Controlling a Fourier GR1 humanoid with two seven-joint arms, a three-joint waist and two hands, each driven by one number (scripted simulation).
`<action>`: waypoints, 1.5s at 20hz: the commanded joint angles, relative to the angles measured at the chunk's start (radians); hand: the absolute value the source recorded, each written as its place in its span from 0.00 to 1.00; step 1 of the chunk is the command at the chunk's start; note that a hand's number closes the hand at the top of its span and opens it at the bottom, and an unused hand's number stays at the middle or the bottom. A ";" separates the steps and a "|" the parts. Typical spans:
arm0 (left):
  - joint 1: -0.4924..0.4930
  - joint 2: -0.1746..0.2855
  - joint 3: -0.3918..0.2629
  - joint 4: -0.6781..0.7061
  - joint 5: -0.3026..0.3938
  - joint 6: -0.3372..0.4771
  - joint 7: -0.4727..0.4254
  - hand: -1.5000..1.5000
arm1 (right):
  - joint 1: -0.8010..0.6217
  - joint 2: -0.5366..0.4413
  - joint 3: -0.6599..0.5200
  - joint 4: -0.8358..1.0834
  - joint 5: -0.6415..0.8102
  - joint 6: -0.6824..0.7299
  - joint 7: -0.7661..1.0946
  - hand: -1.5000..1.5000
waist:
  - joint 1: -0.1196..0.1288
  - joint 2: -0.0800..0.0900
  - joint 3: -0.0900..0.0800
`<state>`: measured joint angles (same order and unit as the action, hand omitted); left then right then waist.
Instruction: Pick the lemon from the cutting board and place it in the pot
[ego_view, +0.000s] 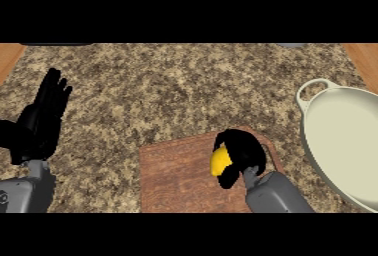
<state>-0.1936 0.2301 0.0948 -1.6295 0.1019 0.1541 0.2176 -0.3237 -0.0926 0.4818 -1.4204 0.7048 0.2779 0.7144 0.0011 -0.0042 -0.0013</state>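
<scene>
While the right hand (247, 152) curled its fingers round the lemon (219, 161), only a smooth, bright yellow, rounded strip of the fruit showed at the hand's left side; black fingers hid the rest. Lemon and hand sat over the right part of the brown cutting board (177, 175), though whether the fruit touched the wood could not be told. The cream pot (347, 145) lay just right of the board. Well left of the board, the left hand (40, 122) rested open, fingers straight and upward.
</scene>
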 joint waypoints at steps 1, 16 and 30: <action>-0.001 -0.004 0.004 0.000 -0.007 0.001 -0.005 0.50 | 0.142 -0.063 0.101 -0.138 0.021 0.037 -0.087 1.00 | -0.009 0.001 0.001; 0.073 0.031 0.056 -0.035 0.014 -0.004 0.008 0.50 | 0.648 -0.558 0.441 -1.019 0.180 -0.242 -0.385 1.00 | -0.080 -0.023 0.005; 0.047 0.031 0.067 -0.037 0.044 -0.024 0.008 0.50 | 0.808 -0.664 -0.008 -1.175 -0.009 -0.646 -0.500 1.00 | -0.057 0.000 0.004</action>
<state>-0.1174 0.2594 0.1582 -1.6739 0.1279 0.1401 0.2151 0.4123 -0.6784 0.6174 -2.3629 0.8701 -0.3504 0.1981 -0.0694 -0.0138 0.0023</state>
